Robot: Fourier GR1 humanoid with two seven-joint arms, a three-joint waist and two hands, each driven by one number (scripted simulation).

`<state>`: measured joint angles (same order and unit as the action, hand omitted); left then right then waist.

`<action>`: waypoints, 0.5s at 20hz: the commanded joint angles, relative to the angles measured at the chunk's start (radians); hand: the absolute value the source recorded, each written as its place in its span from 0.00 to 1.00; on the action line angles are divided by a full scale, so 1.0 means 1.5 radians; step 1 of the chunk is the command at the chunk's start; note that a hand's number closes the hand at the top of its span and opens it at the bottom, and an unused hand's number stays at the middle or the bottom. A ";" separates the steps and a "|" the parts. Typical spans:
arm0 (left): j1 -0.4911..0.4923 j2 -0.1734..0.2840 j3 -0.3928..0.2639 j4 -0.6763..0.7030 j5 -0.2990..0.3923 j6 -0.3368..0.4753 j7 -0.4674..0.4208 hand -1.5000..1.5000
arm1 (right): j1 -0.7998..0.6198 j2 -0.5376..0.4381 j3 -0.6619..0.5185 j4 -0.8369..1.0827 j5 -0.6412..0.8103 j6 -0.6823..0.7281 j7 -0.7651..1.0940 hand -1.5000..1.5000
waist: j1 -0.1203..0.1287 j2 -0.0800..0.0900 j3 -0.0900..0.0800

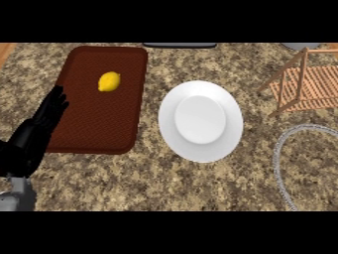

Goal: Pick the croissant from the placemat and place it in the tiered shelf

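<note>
- I see a lemon [109,82] (no croissant) on the placemat [98,124].
- My left hand [36,131] rests open at its left edge.
- White plate [200,121] lies between placemat and tiered shelf [317,87].

text: none readable | labels: none | numbers: none | signs: none

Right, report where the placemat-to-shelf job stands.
Nothing looks done yet. The yellow item, which looks more like a lemon than a croissant, lies on the brown placemat, untouched. The left hand shows at the placemat's left edge, fingers straight, holding nothing; the right hand is out of view. Left to do: grasp the item, carry it past the white plate and set it in the wooden tiered shelf.
</note>
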<state>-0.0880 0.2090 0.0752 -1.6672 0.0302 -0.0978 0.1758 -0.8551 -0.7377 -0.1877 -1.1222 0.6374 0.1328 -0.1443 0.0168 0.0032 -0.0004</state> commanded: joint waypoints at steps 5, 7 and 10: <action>0.009 0.010 0.017 -0.041 0.022 -0.017 0.038 0.50 | -0.011 0.003 0.043 0.093 0.038 0.049 -0.053 1.00 | -0.003 -0.002 0.000; -0.001 -0.021 -0.012 -0.002 -0.019 0.009 0.001 0.50 | 0.020 -0.002 0.019 0.151 0.040 0.005 -0.111 1.00 | -0.005 0.000 0.000; -0.006 -0.022 -0.007 0.000 -0.018 0.011 0.001 0.50 | 0.003 0.014 0.000 0.178 0.060 -0.044 -0.040 1.00 | -0.003 0.000 0.000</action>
<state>-0.0839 0.1967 0.0786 -1.6842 0.0240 -0.0982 0.1856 -0.8366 -0.7370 -0.1657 -0.9247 0.6999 0.1251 -0.2535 0.0122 0.0030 0.0001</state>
